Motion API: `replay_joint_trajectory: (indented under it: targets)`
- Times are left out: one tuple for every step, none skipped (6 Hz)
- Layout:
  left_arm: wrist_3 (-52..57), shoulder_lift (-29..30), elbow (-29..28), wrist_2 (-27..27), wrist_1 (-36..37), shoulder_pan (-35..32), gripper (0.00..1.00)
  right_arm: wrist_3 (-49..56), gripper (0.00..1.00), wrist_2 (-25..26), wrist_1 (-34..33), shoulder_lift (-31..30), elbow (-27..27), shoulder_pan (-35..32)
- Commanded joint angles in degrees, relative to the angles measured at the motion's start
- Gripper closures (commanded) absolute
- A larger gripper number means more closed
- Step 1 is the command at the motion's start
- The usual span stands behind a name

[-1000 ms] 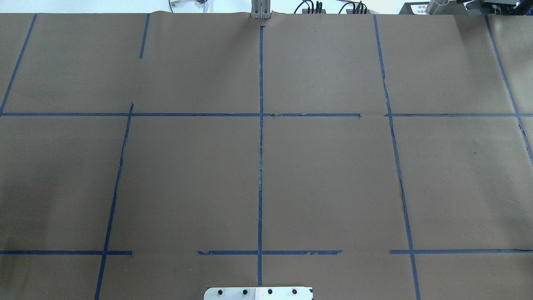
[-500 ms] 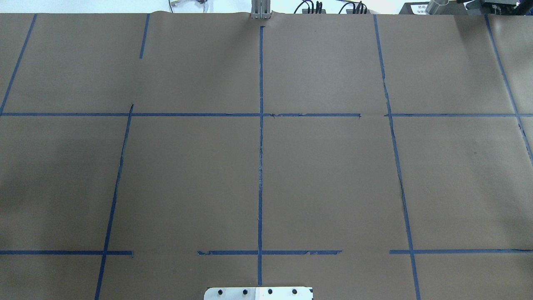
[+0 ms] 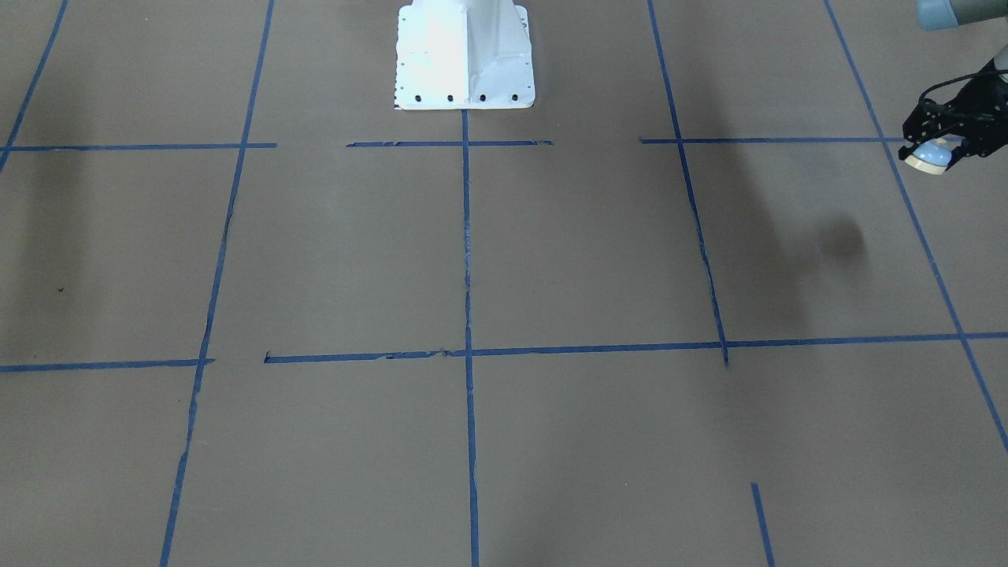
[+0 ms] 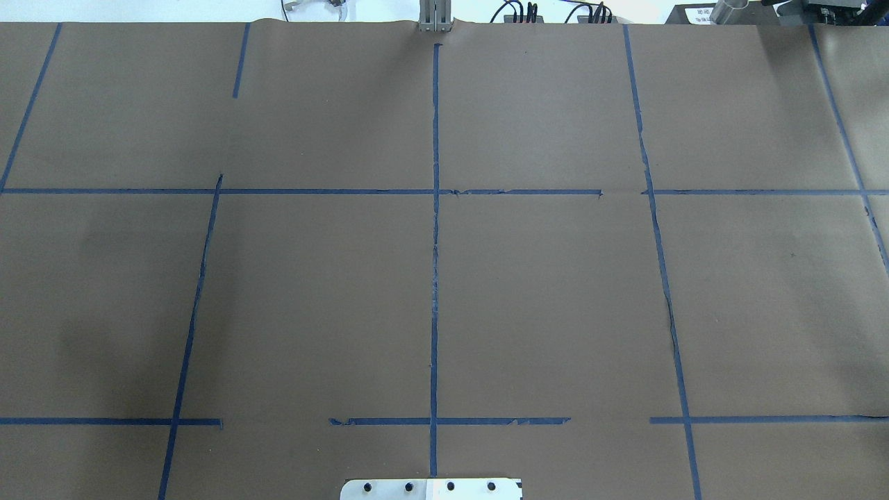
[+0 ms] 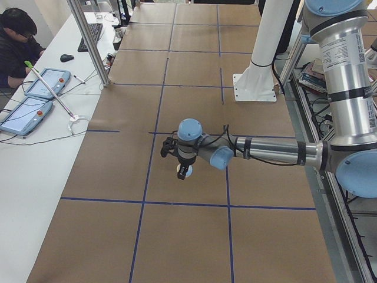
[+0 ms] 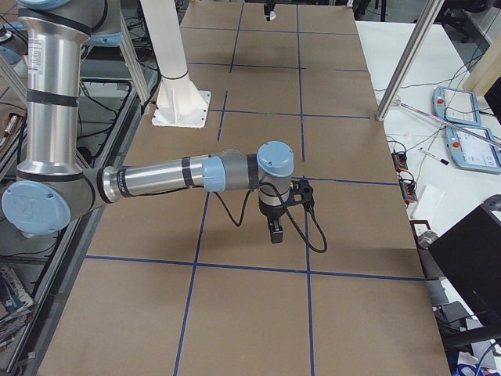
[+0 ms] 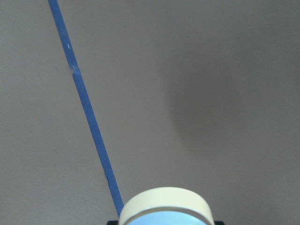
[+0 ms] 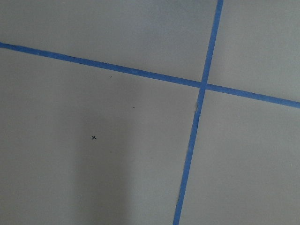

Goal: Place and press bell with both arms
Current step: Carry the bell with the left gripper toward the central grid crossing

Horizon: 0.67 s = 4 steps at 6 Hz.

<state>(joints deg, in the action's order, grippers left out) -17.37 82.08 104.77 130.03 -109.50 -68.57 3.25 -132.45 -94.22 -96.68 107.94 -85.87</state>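
From across the table, the left gripper [image 3: 941, 146] is clamping the bell [image 3: 929, 160] between its fingers at the picture's right edge. The bell is hanging clear above the brown table [image 3: 551, 260], cream ring turned downward, and its round shadow [image 3: 841, 240] is lying on the paper well apart.

The overhead view is showing neither arm nor bell, only the taped paper.

From the left end, the near arm is hanging level over the table, with the bell peeking out below the fingertips and off the surface.

From the right end, the right gripper [image 6: 275, 229] is pointing straight down above the paper. I cannot tell whether its fingers are apart or together.

The left wrist camera is looking past the bell's cream ring at the paper just beside a blue tape line [image 7: 89, 117], so setting it down looks like a straight drop along the bell's own axis.

The right wrist camera is seeing only a tape crossing, so that arm looks the farther one.
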Motion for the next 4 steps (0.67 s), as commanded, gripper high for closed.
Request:
replay_joint_trajectory:
  targets:
    - [-3.2, 18.9, -1.0, 0.1, 19.7, 0.5, 0.97, 0.0, 0.0, 0.0, 0.0, 0.0, -0.1, 0.0]
    - [-9.3, 25.8, -2.2, 0.0, 24.0, 5.7, 0.97, -0.1, 0.0, 0.1, 0.0, 0.1, -0.4, 0.1]
    - [-22.9, 33.8, -5.8, -0.5, 24.5, 13.9, 0.97, -0.1, 0.0, 0.2, 0.0, 0.1, -0.4, 0.2]
    - [-33.0, 42.4, -12.0, -5.9, 23.8, 19.2, 0.97, -0.1, 0.0, 0.1, -0.1, 0.1, -0.5, 0.3]
